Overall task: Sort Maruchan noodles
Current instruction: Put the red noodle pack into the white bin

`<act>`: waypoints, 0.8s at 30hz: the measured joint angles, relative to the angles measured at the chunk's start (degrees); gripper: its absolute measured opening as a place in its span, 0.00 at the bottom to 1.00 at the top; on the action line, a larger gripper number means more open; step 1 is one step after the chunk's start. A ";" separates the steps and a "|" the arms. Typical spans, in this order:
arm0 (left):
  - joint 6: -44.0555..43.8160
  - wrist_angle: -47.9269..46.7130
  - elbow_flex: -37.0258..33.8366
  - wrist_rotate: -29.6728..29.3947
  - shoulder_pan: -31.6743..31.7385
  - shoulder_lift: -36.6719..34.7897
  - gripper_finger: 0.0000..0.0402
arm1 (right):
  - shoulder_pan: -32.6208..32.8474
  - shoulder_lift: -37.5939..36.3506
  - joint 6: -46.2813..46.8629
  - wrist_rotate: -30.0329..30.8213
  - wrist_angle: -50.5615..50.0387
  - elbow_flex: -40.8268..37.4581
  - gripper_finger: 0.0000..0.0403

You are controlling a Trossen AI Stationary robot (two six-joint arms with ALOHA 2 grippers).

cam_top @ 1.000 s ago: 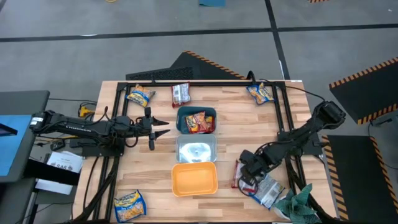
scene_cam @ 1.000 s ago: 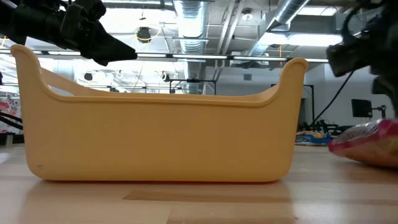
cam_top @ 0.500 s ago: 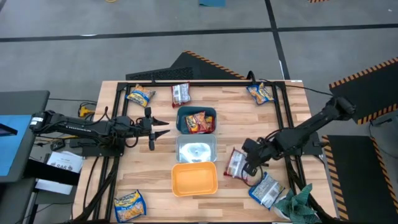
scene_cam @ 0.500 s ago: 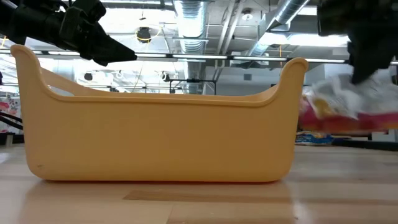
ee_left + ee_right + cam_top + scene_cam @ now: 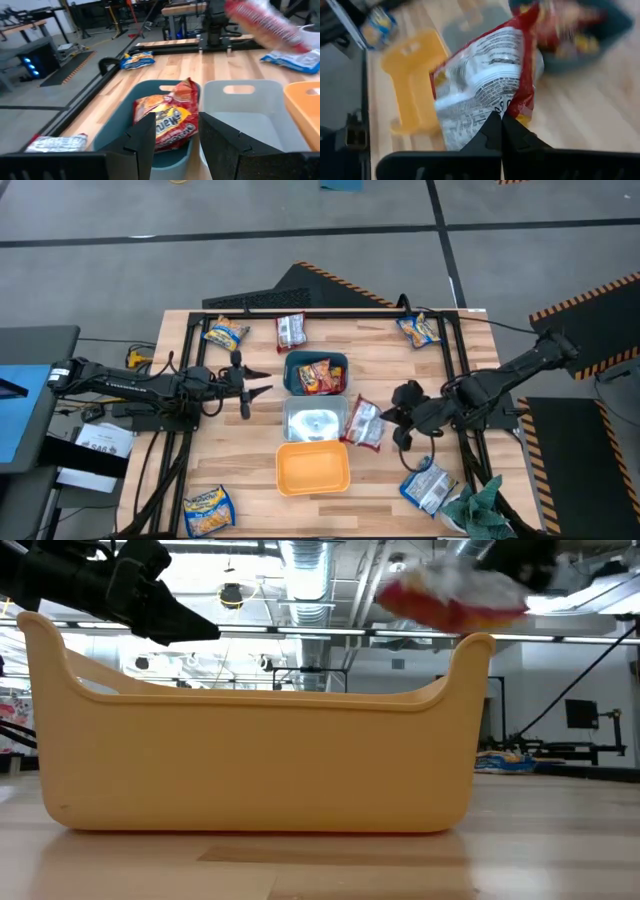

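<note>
The setting is a robotics lab or industrial workshop. The wooden table (image 5: 250,470) stands on a bare grey concrete floor (image 5: 300,210) marked with lines, and hazard-striped black mats (image 5: 585,310) lie around it. The low view shows an open ceiling with exposed metal ducts (image 5: 310,560), pipes and strip lighting. The left wrist view shows further workbenches (image 5: 200,7), metal stands and a black floor mat (image 5: 65,70) beyond the table.

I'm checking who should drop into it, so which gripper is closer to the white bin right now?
Right. The right gripper, shut on a red and silver noodle packet, is just beside the white bin. The left gripper hovers farther off, beside the teal bin.
</note>
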 joint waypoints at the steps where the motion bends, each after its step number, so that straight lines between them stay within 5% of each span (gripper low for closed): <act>1: 0.22 0.03 0.00 -0.42 0.00 0.01 0.34 | -0.47 0.48 -2.20 0.88 2.81 0.11 0.02; 8: 0.01 0.48 0.00 -0.73 0.00 0.00 0.34 | -6.92 9.68 -11.53 3.91 17.54 0.07 0.02; 15: 0.19 0.65 0.01 -0.73 0.00 0.00 0.34 | -12.18 18.29 -12.44 1.82 19.42 0.02 0.02; 24: 0.12 0.71 0.01 -0.72 0.00 0.00 0.34 | -13.22 20.69 -14.03 -2.25 25.04 0.09 0.10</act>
